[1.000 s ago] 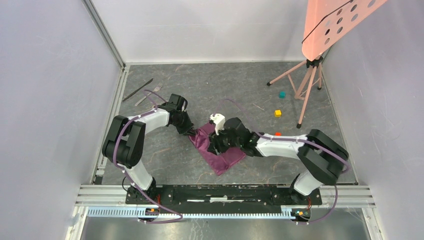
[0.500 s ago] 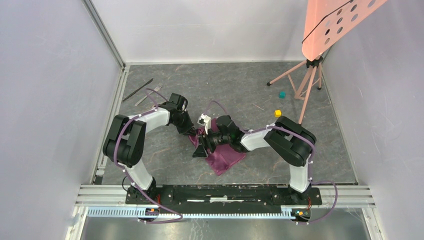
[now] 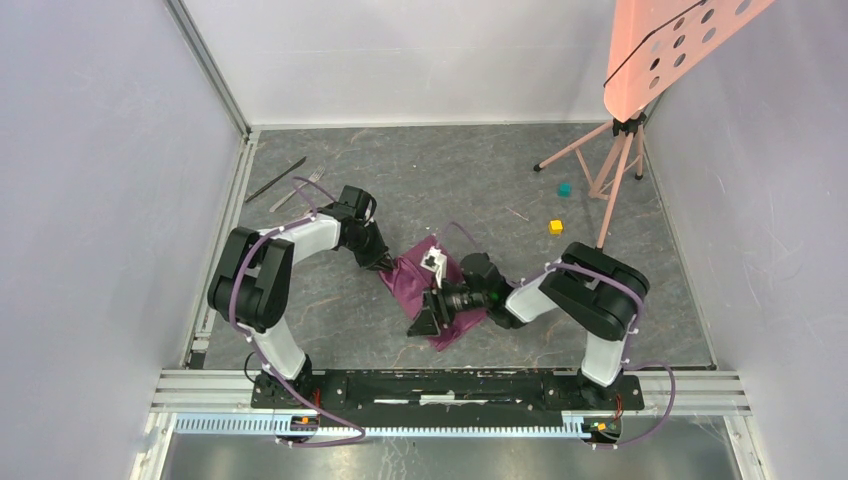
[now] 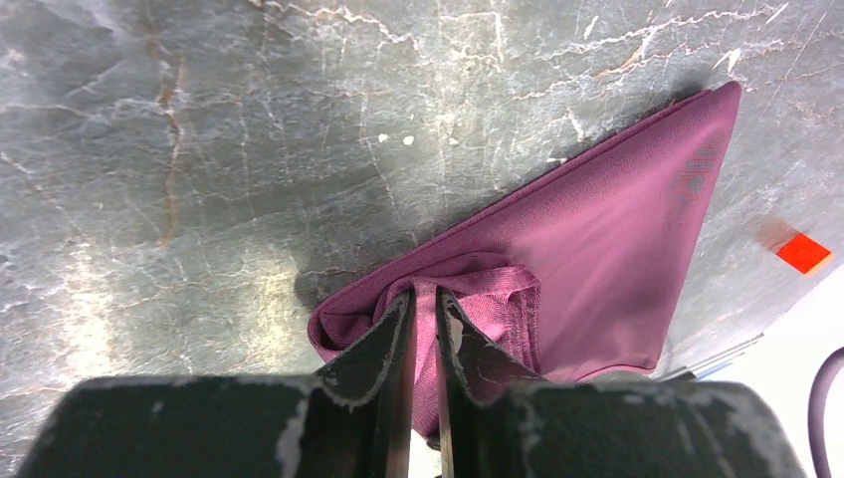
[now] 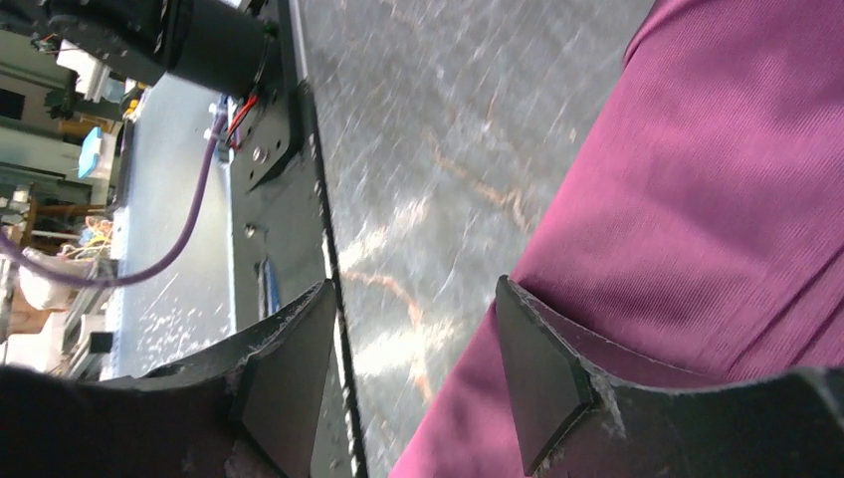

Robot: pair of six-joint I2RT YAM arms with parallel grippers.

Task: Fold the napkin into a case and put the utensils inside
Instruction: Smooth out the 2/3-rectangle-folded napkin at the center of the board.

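Note:
The plum-purple napkin (image 3: 415, 275) lies folded at the table's middle. My left gripper (image 3: 388, 264) is shut on the napkin's bunched left corner (image 4: 423, 299), with cloth pinched between the fingers. My right gripper (image 3: 424, 322) is open and low at the napkin's near-left edge, holding nothing; in the right wrist view (image 5: 413, 344) the purple cloth (image 5: 697, 199) lies beside and under one finger. The dark knife (image 3: 277, 179) and the silver fork (image 3: 298, 188) lie side by side at the far left of the table.
A teal cube (image 3: 564, 188) and a yellow cube (image 3: 555, 227) lie at the right. A pink perforated board on a tripod (image 3: 620, 150) stands at the back right. A small red cube (image 4: 802, 253) lies on the table near the napkin.
My right arm has swung back towards the near edge, its gripper moving from over the napkin's left part to its near-left edge. The left gripper has stayed on the corner.

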